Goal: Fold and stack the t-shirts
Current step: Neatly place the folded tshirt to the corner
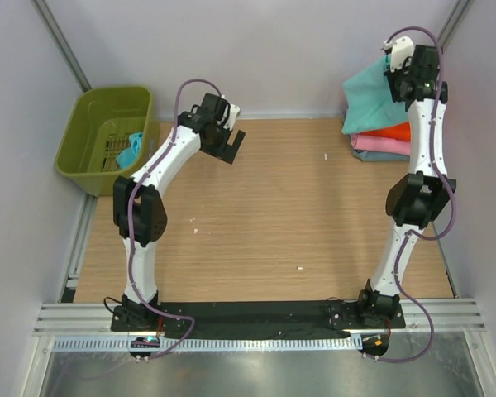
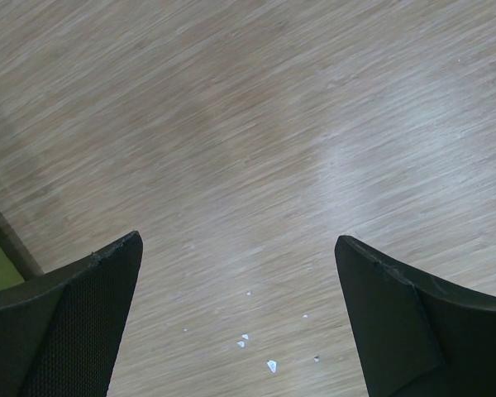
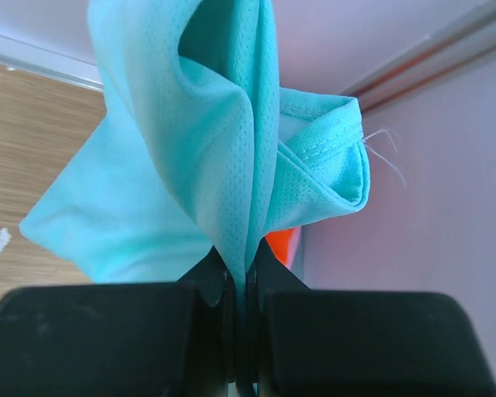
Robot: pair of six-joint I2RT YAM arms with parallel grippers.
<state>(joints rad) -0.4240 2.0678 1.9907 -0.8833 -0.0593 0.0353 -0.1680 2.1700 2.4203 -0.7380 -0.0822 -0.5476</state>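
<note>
Left wrist view puts the nearest hazard first. Your left claw point(image 2: 238, 240) hangs with its fingers wide apart over bare tabletop point(image 2: 273, 124), holding nothing, just to the right of the basket point(image 1: 70, 157). A sliver of the basket's green wall shows at the frame's left edge. If you swing that arm left without lifting, you could knock the basket or catch its rim.

The larger risk lies far across the tabletop from the basket, to its right and a little further back. There your right claw point(image 3: 240, 273) is clamped on a teal t-shirt point(image 3: 190, 149), pinching only a narrow bunched fold between its pads. The rest of the cloth balloons loose above the pinch. A bite that thin could slide out under a quick pull, and the shirt would drop in a heap.

The shirt's lower part hangs down to the pile beneath it: an orange t-shirt point(image 1: 393, 131) over a pink t-shirt point(image 1: 380, 143) over a grey-blue t-shirt point(image 1: 379, 155). You cannot tell from here whether the teal cloth is lying on that pile or merely brushing it. If it is lying on it, drawing it towards the basket side may drag the orange layer askew and spoil the pile.

The basket is the only container. It holds one small crumpled teal cloth point(image 1: 132, 151) against its right wall. The slatted floor around that cloth is bare.
</note>
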